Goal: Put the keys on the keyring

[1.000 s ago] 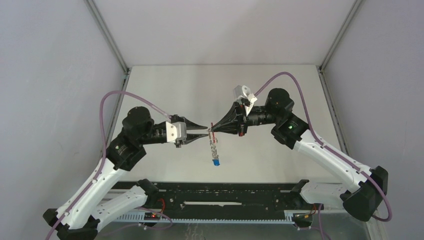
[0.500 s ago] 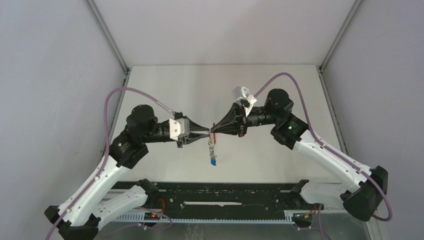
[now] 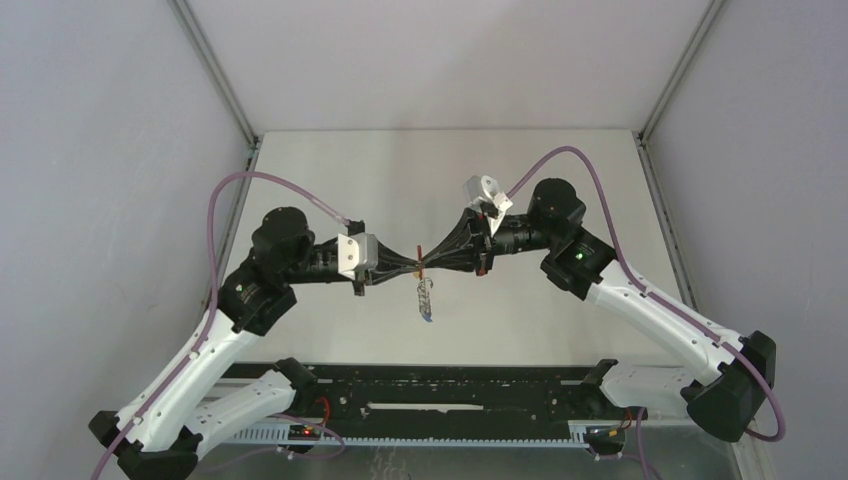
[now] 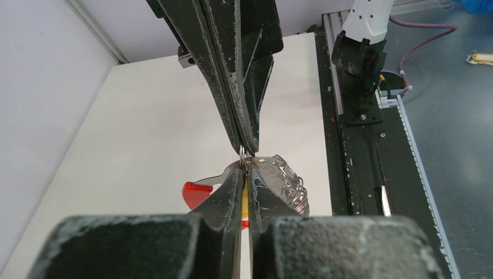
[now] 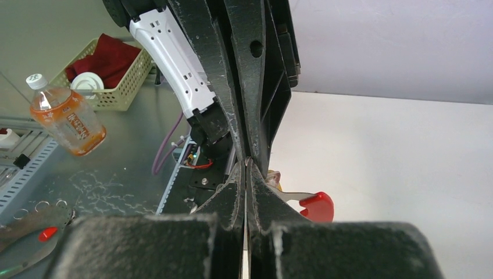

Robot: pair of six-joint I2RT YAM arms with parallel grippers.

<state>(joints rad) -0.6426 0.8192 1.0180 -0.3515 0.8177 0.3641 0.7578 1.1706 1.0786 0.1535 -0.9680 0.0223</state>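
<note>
My left gripper (image 3: 414,265) and right gripper (image 3: 425,262) meet tip to tip above the table. The left gripper (image 4: 245,170) is shut on the yellow key (image 4: 245,197), of which only a thin yellow sliver shows between its fingers. The right gripper (image 5: 246,168) is shut on the keyring (image 4: 288,183), pinching a thin wire ring at its tips. The red tag (image 4: 196,193) sticks out sideways and also shows in the right wrist view (image 5: 317,206). The grey chain (image 3: 425,292) hangs down with the blue key (image 3: 428,318) at its end.
A black rail (image 3: 430,395) runs along the near table edge. Grey walls enclose the table on three sides. Off the table, the right wrist view shows an orange drink bottle (image 5: 67,125) and a yellow basket (image 5: 107,72).
My left gripper has closed, and its tips now touch the right gripper's tips. The hanging chain with the blue key has risen a little and turned.
</note>
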